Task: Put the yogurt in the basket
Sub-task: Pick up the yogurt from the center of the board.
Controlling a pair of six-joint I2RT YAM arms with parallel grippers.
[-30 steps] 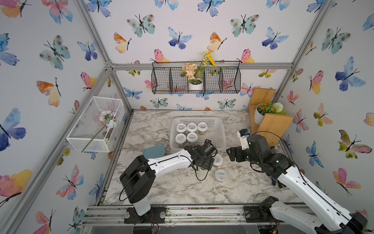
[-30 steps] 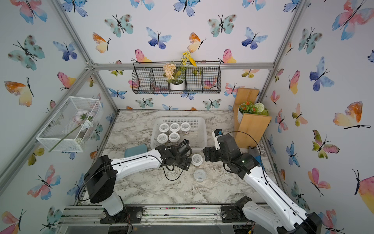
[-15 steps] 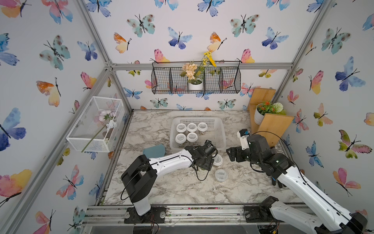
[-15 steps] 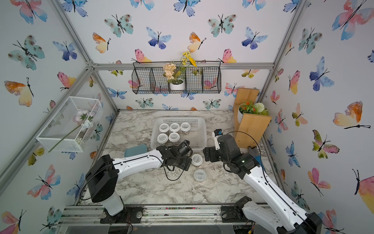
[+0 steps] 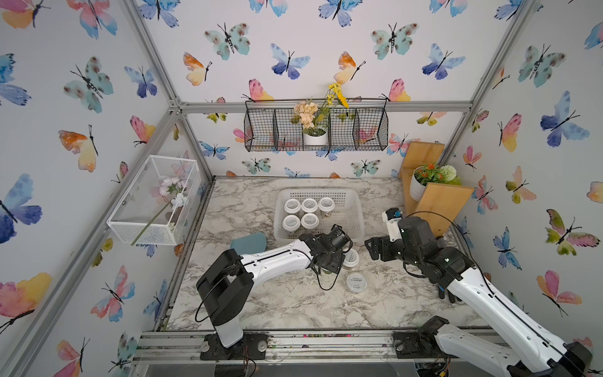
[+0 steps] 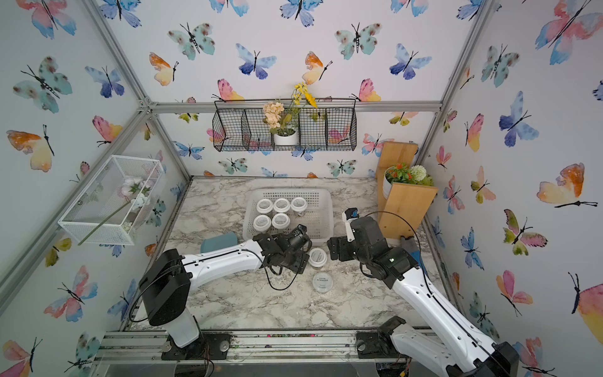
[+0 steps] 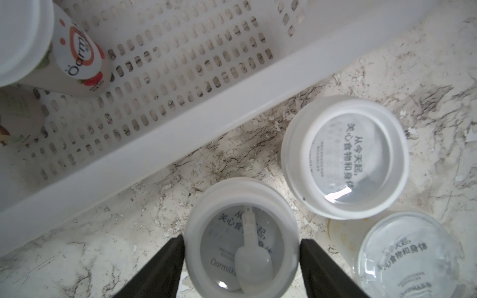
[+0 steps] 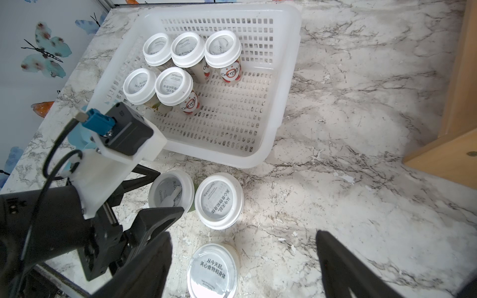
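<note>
The white perforated basket [image 5: 346,215] [image 6: 319,222] [image 8: 232,123] sits at the back middle with several white-lidded yogurt cups [image 5: 309,205] standing in its left half. In front of its near rim [image 7: 180,123], three more cups stand on the marble. My left gripper [image 7: 241,240] [image 5: 336,258] is shut on one cup [image 8: 171,191], a finger against each side of its lid. A second white-rimmed cup [image 5: 350,258] [image 7: 344,157] stands beside it. The flat grey-lidded cup [image 5: 356,282] [image 8: 213,271] is nearer the front. My right gripper [image 8: 242,258] [image 5: 372,249] hovers open, empty, over bare marble to the right of the cups.
A teal-blue block [image 5: 248,243] lies left of the basket behind my left arm. A wooden shelf with a potted plant [image 5: 437,202] fills the back right corner. A white wire-mesh box [image 5: 153,202] hangs on the left wall, a black wire basket [image 5: 316,130] on the back wall.
My left gripper's jaws have narrowed onto the cup's lid. Both arms stay almost where they were, and the right gripper's opening is unchanged.
</note>
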